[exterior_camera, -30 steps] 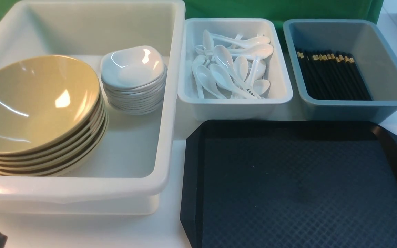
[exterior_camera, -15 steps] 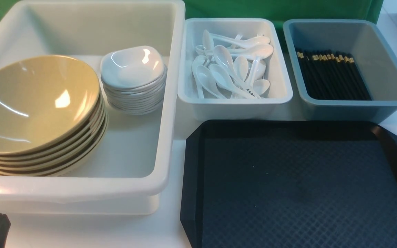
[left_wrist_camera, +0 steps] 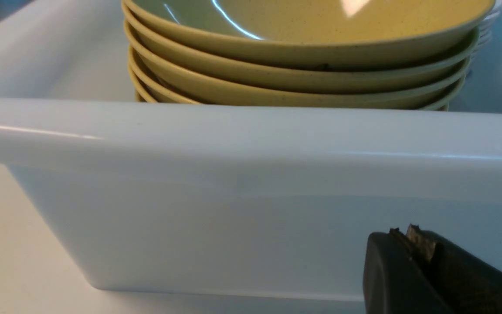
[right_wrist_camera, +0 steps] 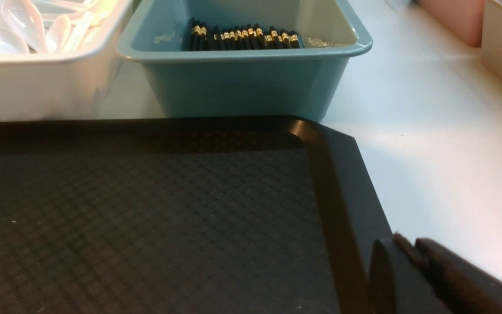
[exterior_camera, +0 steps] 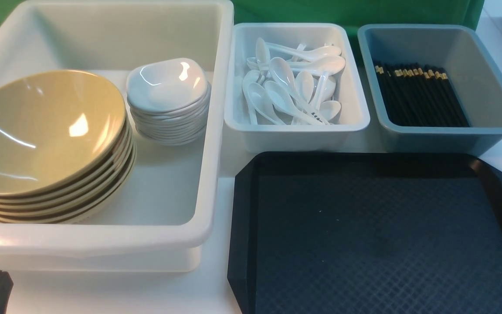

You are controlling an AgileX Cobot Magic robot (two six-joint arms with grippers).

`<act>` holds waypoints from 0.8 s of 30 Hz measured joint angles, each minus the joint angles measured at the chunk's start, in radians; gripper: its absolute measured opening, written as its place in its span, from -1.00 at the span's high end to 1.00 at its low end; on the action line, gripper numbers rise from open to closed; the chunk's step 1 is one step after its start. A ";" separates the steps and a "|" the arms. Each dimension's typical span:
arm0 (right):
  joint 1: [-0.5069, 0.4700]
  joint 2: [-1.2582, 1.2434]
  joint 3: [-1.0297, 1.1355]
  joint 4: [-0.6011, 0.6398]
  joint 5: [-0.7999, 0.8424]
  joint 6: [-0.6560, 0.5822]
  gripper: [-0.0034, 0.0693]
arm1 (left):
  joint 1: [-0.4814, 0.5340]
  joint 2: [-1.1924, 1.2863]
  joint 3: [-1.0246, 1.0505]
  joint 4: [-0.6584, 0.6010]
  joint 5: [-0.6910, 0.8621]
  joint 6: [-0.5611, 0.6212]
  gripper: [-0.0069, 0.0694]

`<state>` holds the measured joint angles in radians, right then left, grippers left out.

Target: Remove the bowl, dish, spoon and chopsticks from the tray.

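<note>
- Showing only partly at near left, the left gripper (left_wrist_camera: 401, 237) was closed.
- The right gripper (right_wrist_camera: 405, 244) looked blurred, its jaws nearly together.
- The near edge of the tray (exterior_camera: 381, 231) was cut off.

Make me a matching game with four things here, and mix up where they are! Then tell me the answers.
Things:
1. Yellow bowls
2. Black chopsticks
3. White spoons
4. Black tray

Places:
A. In the smaller white bin
B. In the big white bin, beside the small white dishes
C. On the table, with nothing on it
D. In the blue-grey bin

Right pairs: 1-B, 2-D, 3-A, 4-C
</note>
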<state>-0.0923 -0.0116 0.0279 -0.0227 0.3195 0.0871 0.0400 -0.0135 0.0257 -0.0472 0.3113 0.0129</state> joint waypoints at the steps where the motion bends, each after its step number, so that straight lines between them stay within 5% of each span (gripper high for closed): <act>1: 0.000 0.000 0.000 0.000 0.000 0.000 0.66 | 0.000 0.000 0.000 0.000 0.000 0.000 0.85; 24: 0.000 0.000 0.000 0.000 0.000 0.000 0.64 | 0.000 0.000 0.000 0.000 0.000 0.000 0.85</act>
<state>-0.0923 -0.0116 0.0279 -0.0227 0.3195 0.0871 0.0400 -0.0135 0.0257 -0.0472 0.3113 0.0128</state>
